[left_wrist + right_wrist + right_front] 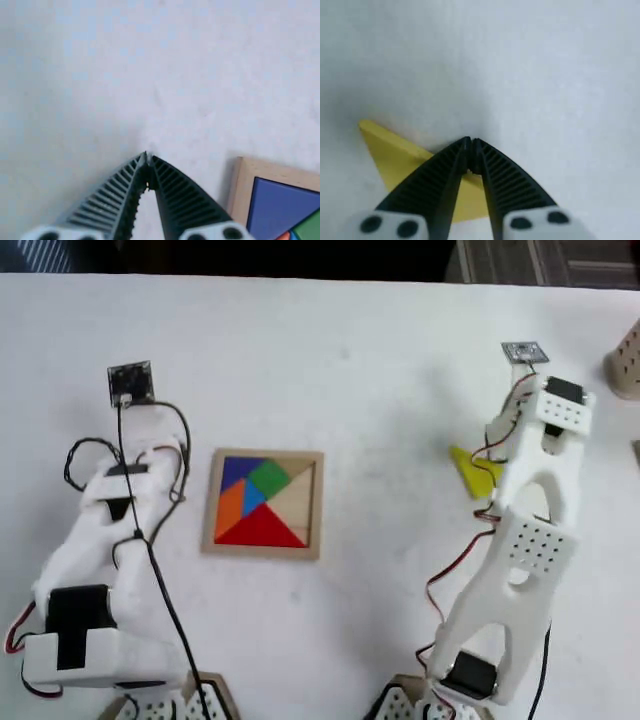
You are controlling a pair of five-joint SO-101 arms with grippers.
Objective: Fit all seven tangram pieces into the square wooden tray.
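The square wooden tray [262, 455] lies at the table's middle. It holds blue, green, orange, light blue, red and pale wood pieces, with its top right area pale. A yellow triangle [468, 470] lies on the table to the tray's right, partly under the right arm [540, 490]. My right gripper [470, 143] is shut, its tips together just over the yellow triangle [395, 155]. My left gripper [147, 159] is shut over bare table, close beside a corner of the tray [240, 185], where the blue piece [282, 210] shows. The left arm [105, 530] stands left of the tray.
A beige perforated object [627, 365] stands at the far right edge. Black cables [160, 570] trail from the left arm toward the front edge. White table spreads open behind the tray and between the arms.
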